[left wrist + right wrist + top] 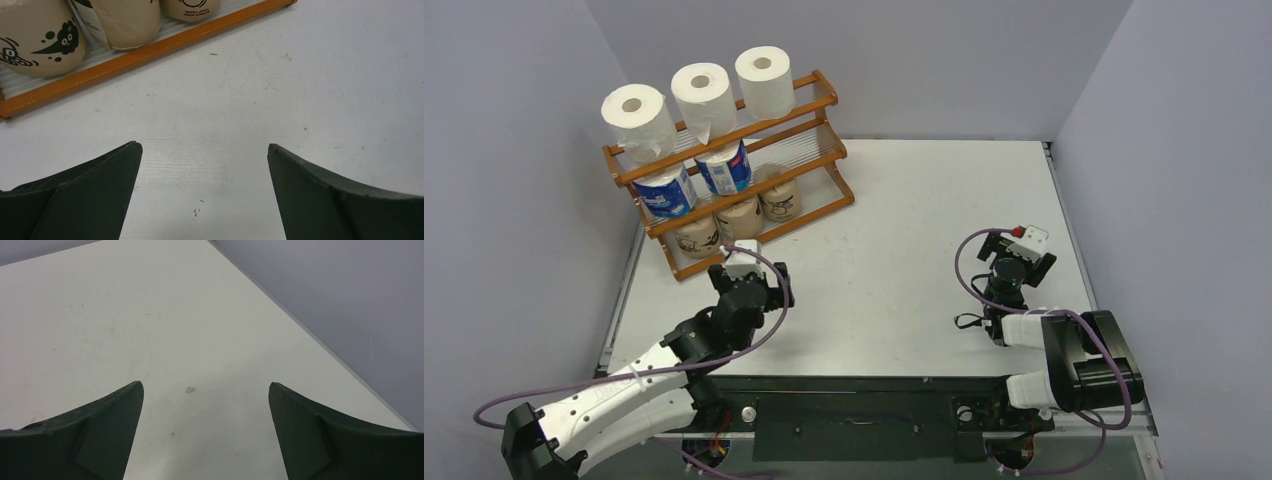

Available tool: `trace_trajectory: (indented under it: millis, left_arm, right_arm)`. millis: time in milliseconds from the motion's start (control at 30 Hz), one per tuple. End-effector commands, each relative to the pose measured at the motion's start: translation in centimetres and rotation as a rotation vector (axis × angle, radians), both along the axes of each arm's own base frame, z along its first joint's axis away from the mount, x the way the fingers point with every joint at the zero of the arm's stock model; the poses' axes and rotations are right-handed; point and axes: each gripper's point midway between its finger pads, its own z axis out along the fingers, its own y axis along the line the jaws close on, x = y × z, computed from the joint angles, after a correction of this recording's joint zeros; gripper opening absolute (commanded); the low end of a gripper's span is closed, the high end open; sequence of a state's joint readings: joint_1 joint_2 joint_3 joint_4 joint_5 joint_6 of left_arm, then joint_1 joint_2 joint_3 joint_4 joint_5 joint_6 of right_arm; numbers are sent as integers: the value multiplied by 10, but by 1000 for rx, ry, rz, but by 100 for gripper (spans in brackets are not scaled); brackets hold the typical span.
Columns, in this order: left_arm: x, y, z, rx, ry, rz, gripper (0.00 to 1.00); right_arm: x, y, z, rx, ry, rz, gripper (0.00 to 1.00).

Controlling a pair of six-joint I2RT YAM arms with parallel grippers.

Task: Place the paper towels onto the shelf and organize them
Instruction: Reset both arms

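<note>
Paper towels [632, 112] fill the shelf [824, 98] just ahead of the left end effector [205, 150]: white rolls [704, 90] on top, blue-and-white rolls [724, 168] midway, brown rolls [739, 215] lowest. It gapes wide and empty over the surface [904, 220], as does the right end effector [206, 387] well to its right.

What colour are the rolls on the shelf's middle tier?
Blue-and-white wrapped cylindrical rolls; clearest in top external view.

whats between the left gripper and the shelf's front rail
Nothing but bare white table: the left wrist view shows an empty strip between the open left gripper and the shelf.
</note>
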State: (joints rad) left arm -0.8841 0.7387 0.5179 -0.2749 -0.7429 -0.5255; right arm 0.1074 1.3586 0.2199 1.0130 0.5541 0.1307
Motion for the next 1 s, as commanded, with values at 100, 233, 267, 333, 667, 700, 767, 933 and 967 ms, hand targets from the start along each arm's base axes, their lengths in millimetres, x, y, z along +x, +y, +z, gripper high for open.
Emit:
trace_trajectory:
  millis: [100,233,267,333,667,700,767,933,967]
  left_arm:
    - [7,11,36,119,-188,-60,96]
    - [21,25,44,169,-275,-21,96]
    - [25,27,37,168,-269,-10,96]
    - [39,41,28,134,-251,45,96]
    - [85,117,-6,172,-219,228,96]
    - [89,119,-20,155,-187,239,96]
    - [101,119,-25,141,-188,226,96]
    - [114,115,-52,171,-145,162,96]
    - [116,113,-50,158,-155,153,96]
  right_arm:
    - [17,6,14,29,-58,82,91]
    - [18,6,15,30,-60,84,91]
    - [18,7,15,29,-62,85,91]
    - [17,6,14,29,-57,83,91]
    - [17,6,14,29,-59,83,91]
    - [17,6,14,29,-58,83,91]
    - [17,6,14,29,-59,83,91]
    - [18,6,14,29,-59,84,91]
    - [17,6,14,29,-59,83,91]
